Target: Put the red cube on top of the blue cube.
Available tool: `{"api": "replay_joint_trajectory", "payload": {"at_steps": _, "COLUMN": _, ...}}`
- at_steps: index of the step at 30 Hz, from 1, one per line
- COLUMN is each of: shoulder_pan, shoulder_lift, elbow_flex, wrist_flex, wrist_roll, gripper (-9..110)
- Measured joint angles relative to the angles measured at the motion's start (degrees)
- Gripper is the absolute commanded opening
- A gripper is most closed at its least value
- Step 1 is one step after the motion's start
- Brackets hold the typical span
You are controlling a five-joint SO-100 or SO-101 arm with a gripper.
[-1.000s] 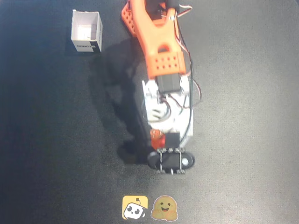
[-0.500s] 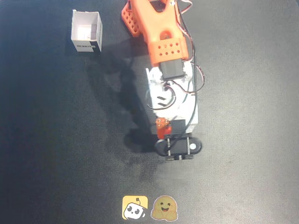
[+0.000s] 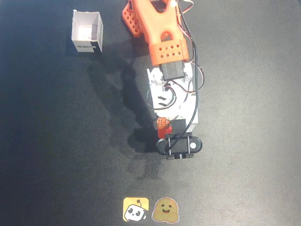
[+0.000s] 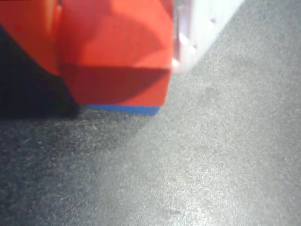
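In the wrist view the red cube (image 4: 117, 56) sits between the orange finger (image 4: 28, 33) on its left and the white finger (image 4: 202, 23) on its right. My gripper (image 4: 115, 52) is shut on it. A thin strip of the blue cube (image 4: 124, 109) shows directly under the red cube's lower edge; I cannot tell if they touch. In the overhead view the gripper (image 3: 170, 128) is at the table's middle with the red cube (image 3: 165, 131) partly visible; the blue cube is hidden beneath it.
A white open-topped box (image 3: 87, 32) stands at the back left in the overhead view. Two stickers, one yellow (image 3: 136, 209) and one brown (image 3: 165, 210), lie at the front edge. The orange arm base (image 3: 150, 19) is at the top middle. The table is a dark mat.
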Motion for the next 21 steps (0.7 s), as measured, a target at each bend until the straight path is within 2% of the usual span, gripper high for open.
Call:
{"api": "replay_joint_trajectory", "payload": {"at_steps": 3, "shoulder_pan": 0.00, "shoulder_lift": 0.44, "elbow_flex": 0.62, "wrist_flex": -0.62, "wrist_roll": 0.00, "gripper": 3}}
{"api": "replay_joint_trajectory", "payload": {"at_steps": 5, "shoulder_pan": 0.00, "shoulder_lift": 0.53, "elbow_flex": 0.97, "wrist_flex": -0.88, "wrist_roll": 0.00, "gripper": 14}}
{"api": "replay_joint_trajectory", "payload": {"at_steps": 21, "shoulder_pan": -0.18, "shoulder_lift": 1.23, "elbow_flex": 2.11, "wrist_flex": -1.67, "wrist_roll": 0.53, "gripper": 14}}
